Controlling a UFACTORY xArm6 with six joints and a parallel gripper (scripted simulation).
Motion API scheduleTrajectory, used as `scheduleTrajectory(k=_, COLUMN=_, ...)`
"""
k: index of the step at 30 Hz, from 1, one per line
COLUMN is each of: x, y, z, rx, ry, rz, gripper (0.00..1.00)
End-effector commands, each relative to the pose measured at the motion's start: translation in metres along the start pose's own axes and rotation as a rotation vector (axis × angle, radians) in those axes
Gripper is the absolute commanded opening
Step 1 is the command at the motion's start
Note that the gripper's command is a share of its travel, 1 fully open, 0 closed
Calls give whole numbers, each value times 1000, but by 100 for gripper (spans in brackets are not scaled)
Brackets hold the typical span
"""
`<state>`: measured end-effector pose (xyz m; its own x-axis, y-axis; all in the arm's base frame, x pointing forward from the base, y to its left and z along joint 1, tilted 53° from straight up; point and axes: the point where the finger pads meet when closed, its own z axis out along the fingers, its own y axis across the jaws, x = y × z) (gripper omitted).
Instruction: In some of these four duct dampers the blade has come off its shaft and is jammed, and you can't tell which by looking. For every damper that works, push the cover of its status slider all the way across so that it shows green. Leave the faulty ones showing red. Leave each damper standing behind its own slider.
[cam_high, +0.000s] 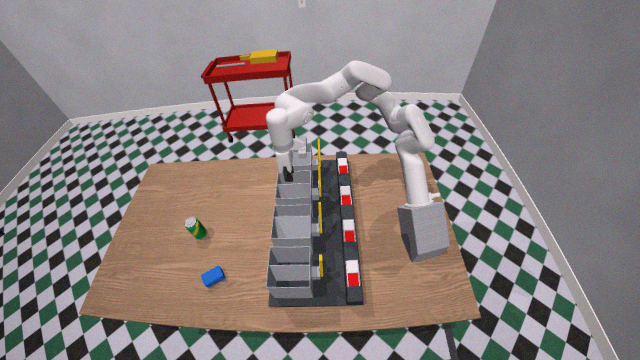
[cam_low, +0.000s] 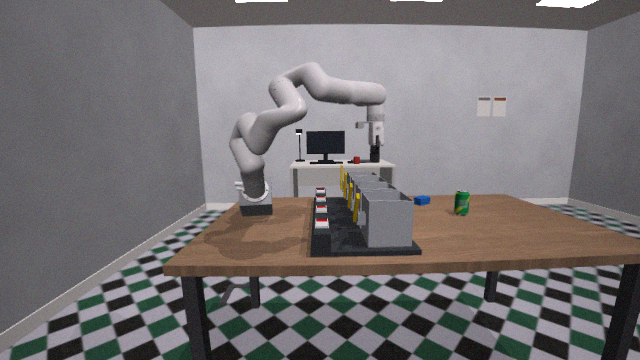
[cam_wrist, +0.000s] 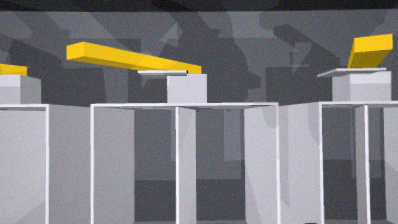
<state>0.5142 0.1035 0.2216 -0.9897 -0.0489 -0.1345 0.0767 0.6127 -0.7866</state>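
Four grey box dampers stand in a row on a dark base plate (cam_high: 327, 235): the farthest (cam_high: 302, 162), the second (cam_high: 294, 191), the third (cam_high: 292, 225) and the nearest (cam_high: 290, 275). Each has a yellow lever (cam_high: 319, 165) on its side. Their four sliders (cam_high: 342, 166), (cam_high: 345, 195), (cam_high: 349, 230), (cam_high: 353, 273) all show red beside a white cover. My gripper (cam_high: 287, 174) hangs above the far end of the row, on the side away from the sliders, partly open and empty; it also shows in the exterior view (cam_low: 374, 152). The wrist view looks at several dampers' open frames (cam_wrist: 185, 160) with their yellow levers.
A green can (cam_high: 196, 228) and a blue block (cam_high: 213, 276) lie on the table left of the dampers. The arm's grey pedestal (cam_high: 423, 231) stands right of the sliders. A red cart (cam_high: 247, 90) stands behind the table.
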Motion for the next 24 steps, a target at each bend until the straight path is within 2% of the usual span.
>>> scheduleTrajectory(k=1, x=-6, y=42, z=-3, rx=-2, ry=-1, rz=3, gripper=39)
scheduleTrajectory(k=5, x=-5, y=77, z=-3, rx=-2, ry=-1, rz=3, gripper=39)
scheduleTrajectory(k=7, x=-5, y=77, z=-3, rx=-2, ry=-1, rz=3, gripper=39)
scheduleTrajectory(k=8, x=-3, y=102, z=-2, rx=-1, ry=-1, rz=4, gripper=39)
scheduleTrajectory(k=13, x=3, y=140, z=1, rx=1, ry=-1, rz=4, gripper=39)
scheduleTrajectory(k=24, x=3, y=143, z=1, rx=1, ry=-1, rz=4, gripper=39)
